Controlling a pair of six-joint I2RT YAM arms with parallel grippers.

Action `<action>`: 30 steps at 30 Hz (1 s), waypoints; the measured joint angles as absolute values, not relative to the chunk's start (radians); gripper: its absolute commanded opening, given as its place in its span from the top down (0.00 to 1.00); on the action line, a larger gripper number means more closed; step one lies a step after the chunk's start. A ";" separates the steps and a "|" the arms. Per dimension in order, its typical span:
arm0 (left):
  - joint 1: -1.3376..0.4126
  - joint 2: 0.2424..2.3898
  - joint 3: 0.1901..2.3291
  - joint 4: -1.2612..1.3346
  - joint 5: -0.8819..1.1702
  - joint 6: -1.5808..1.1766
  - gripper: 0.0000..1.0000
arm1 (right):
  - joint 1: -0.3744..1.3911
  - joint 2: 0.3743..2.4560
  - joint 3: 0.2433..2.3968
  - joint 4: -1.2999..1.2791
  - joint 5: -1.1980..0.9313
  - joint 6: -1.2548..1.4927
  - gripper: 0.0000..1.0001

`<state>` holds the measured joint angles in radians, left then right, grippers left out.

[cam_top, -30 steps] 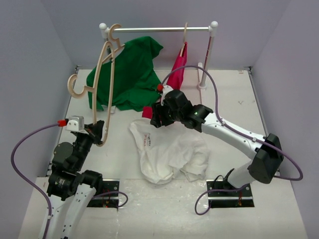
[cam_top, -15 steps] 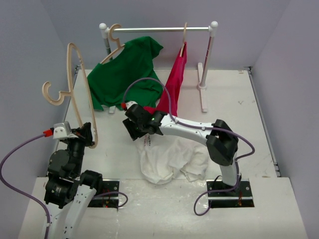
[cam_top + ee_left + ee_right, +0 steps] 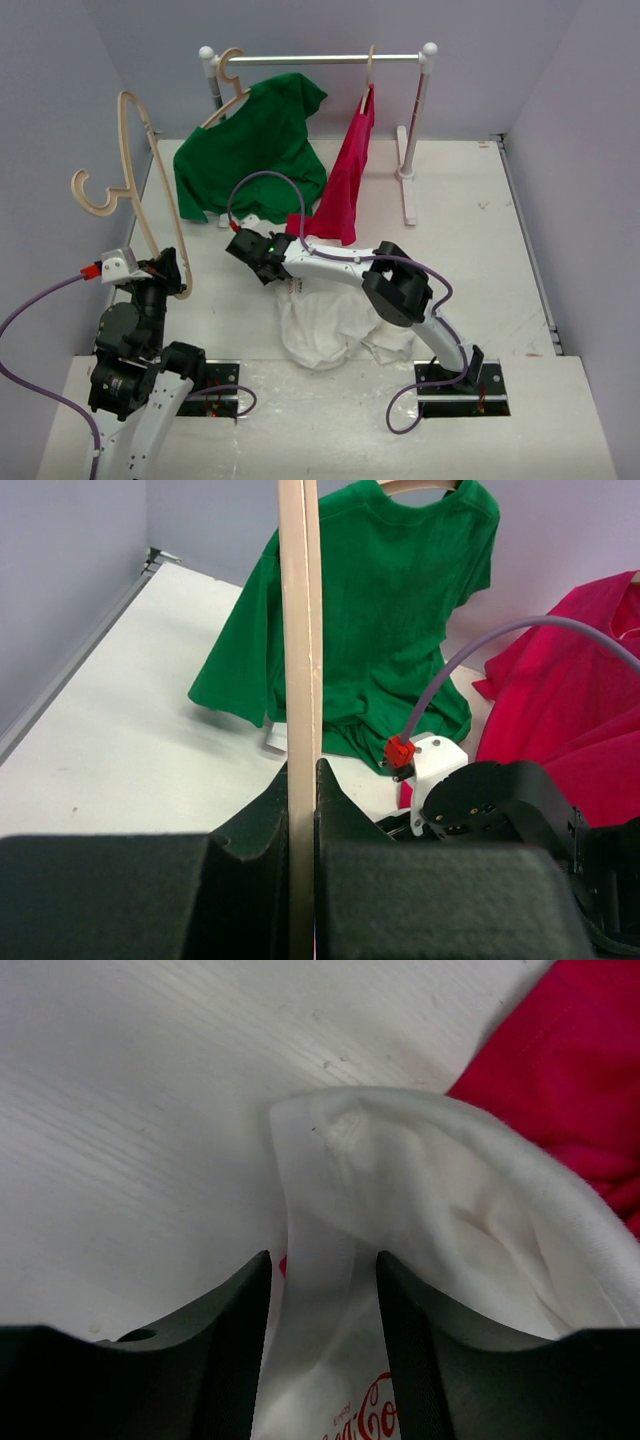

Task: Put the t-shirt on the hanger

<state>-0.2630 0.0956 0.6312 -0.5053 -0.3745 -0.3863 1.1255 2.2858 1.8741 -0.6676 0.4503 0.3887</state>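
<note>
1. The bench (image 3: 480,230) is brightly, evenly lit from overhead.
2. Only soft, faint shadows are cast under the green shirt (image 3: 250,140).
3. Close to the lens, the hanger (image 3: 300,630) and left claw (image 3: 303,780) are blurred.
4. The right claw (image 3: 322,1260) is rendered dark and soft; the white t-shirt (image 3: 450,1190) is slightly washed out.

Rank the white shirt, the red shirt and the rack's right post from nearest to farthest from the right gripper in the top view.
1. White shirt, right at the right gripper.
2. Red shirt, hanging just behind it.
3. Right post, far back on the right.
</note>
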 measured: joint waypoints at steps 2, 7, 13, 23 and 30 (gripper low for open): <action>-0.263 0.096 0.631 -0.505 -0.371 -0.386 1.00 | 1.126 2.287 1.874 -0.679 0.479 0.389 0.69; -0.263 0.096 0.631 -0.503 -0.365 -0.385 1.00 | 1.126 2.283 1.870 -0.677 0.515 0.388 0.85; -0.263 0.096 0.631 -0.503 -0.354 -0.385 1.00 | 1.124 2.265 1.857 -0.674 0.530 0.384 1.00; -0.263 0.096 0.631 -0.500 -0.328 -0.383 1.00 | 1.098 2.174 1.703 -0.609 0.435 0.405 1.00; -0.264 0.117 0.632 -0.479 -0.192 -0.380 1.00 | 0.992 1.827 1.459 -0.494 0.336 0.448 1.00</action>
<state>-0.2644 0.1167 0.6315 -0.4793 -0.1917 -0.3797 0.9921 1.8273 1.4592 -0.4943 0.3363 0.4484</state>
